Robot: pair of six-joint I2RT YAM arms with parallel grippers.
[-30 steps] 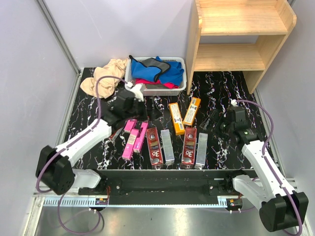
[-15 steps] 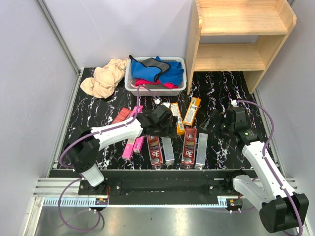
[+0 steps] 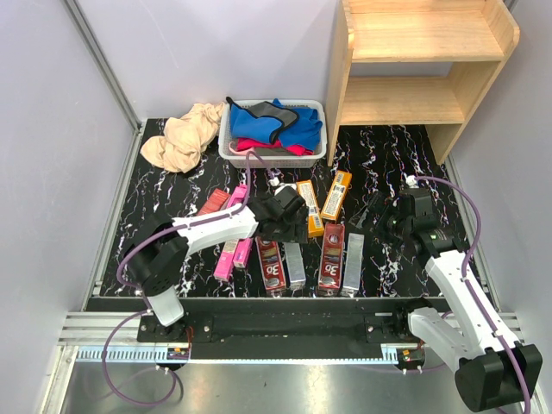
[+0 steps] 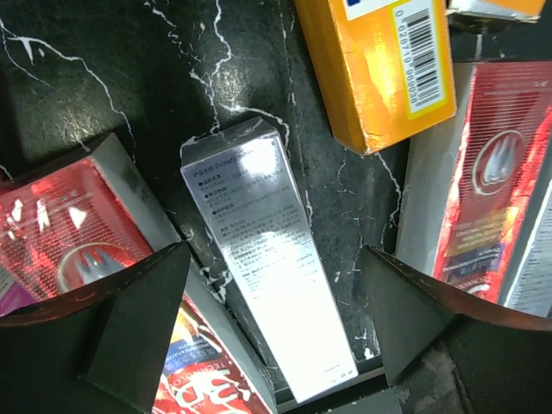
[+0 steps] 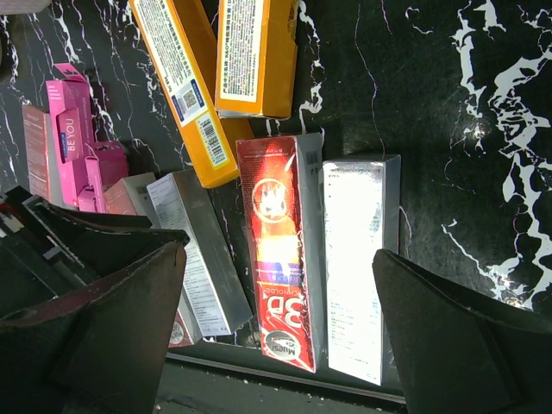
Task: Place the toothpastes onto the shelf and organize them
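Toothpastes (image 3: 294, 259) all down on the black marbled table (image 3: 405, 151), roughly 10 boxes in a loose cluster near the arm bases: 2 orange-yellow boxes (image 3: 308, 207) farthest back, 2 red-and-silver pairs along the front row, pink boxes (image 3: 229, 250) to the left, 1 dark red box (image 3: 211, 203) beyond those. Shelf (image 3: 405, 99) at the far right corner, well apart from the cluster, both tiers bare; nothing placed yet, the whole job left to do. Left fingers (image 4: 129, 328) spread apart, low over a silver box (image 4: 267, 259) and straddling it, seemingly not yet in contact; probably the first pick. Right fingers (image 5: 103, 319) also wide apart, holding nothing, above the right-hand red box (image 5: 280, 241) and its silver neighbour (image 5: 358, 259). Hard to settle: the exact count of pink boxes, partly covered by the left arm in the overhead view; the shelf top, cut off by the frame edge; print on most boxes, too small to read. White basket (image 3: 259, 159) of coloured cloths and a beige cloth (image 3: 181, 138) at the back, no part of the task.
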